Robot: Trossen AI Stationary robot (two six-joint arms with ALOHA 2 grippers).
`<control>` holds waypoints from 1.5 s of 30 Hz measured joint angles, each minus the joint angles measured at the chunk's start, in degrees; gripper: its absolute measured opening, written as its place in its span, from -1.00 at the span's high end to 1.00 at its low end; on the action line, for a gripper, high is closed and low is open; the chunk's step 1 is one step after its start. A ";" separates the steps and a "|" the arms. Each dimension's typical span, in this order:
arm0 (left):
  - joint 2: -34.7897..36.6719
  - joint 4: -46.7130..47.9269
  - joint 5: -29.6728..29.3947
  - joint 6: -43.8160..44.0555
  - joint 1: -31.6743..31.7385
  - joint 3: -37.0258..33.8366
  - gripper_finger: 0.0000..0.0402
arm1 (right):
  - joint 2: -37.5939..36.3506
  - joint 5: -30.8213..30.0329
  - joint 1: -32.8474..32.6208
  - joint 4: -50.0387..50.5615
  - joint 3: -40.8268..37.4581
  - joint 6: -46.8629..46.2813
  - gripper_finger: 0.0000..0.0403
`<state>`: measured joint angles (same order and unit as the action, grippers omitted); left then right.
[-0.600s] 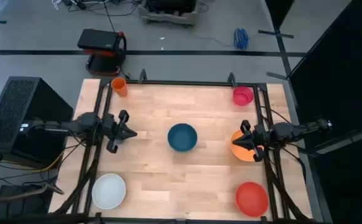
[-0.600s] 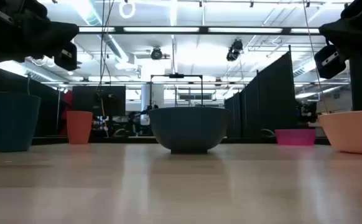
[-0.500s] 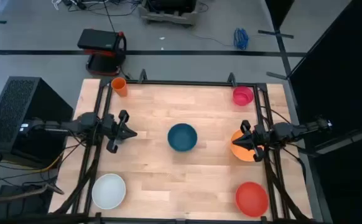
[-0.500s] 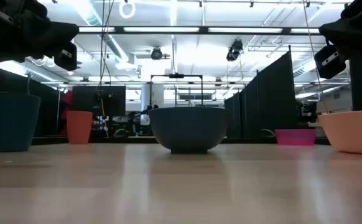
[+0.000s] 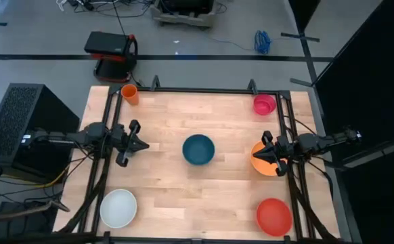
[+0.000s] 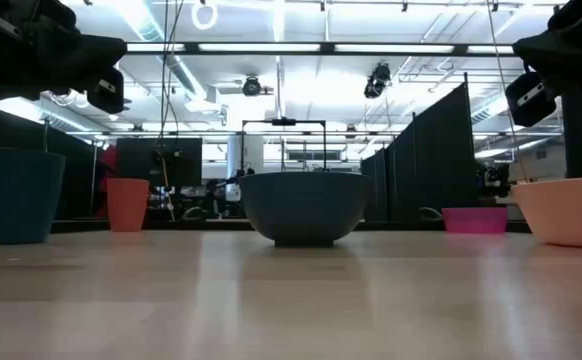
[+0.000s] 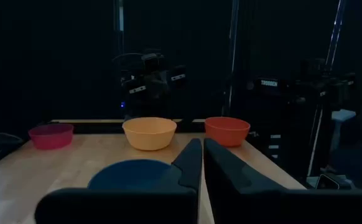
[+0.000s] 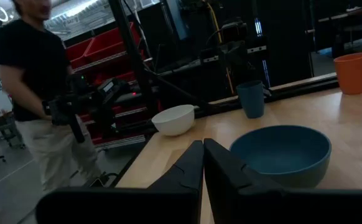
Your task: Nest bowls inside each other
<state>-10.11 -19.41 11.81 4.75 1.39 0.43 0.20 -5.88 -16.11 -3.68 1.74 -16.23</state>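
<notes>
A dark teal bowl (image 5: pixel 198 149) stands upright on its base at the table's middle. An orange bowl (image 5: pixel 265 163) sits at the right edge, a pink bowl (image 5: pixel 264 104) at the far right corner, a red bowl (image 5: pixel 274 217) at the near right corner and a white bowl (image 5: pixel 118 207) at the near left corner. My left gripper (image 5: pixel 145 145) hangs shut above the table's left side, pointing at the teal bowl (image 7: pixel 131 174). My right gripper (image 5: pixel 254 154) hangs shut above the orange bowl's left rim, well clear of it in the low view (image 6: pixel 531 95).
A small orange cup (image 5: pixel 130 94) stands at the far left corner and a dark blue cup (image 8: pixel 250 98) near the left edge. Black frame rails (image 5: pixel 286 129) run along the left and right sides. A person (image 8: pixel 38 93) stands beyond the table's left side.
</notes>
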 joint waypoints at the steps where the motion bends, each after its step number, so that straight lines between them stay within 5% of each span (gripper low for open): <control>1: 0.00 0.00 0.00 0.00 0.00 0.00 0.98 | 0.00 0.00 0.00 0.00 0.00 0.00 1.00; 45: 0.00 -0.88 -0.01 0.00 0.00 -0.02 0.98 | 0.01 -0.01 0.01 0.00 -0.01 -0.02 1.00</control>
<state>-10.11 -20.29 11.79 4.75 1.39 0.41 0.21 -5.89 -16.10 -3.68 1.73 -16.25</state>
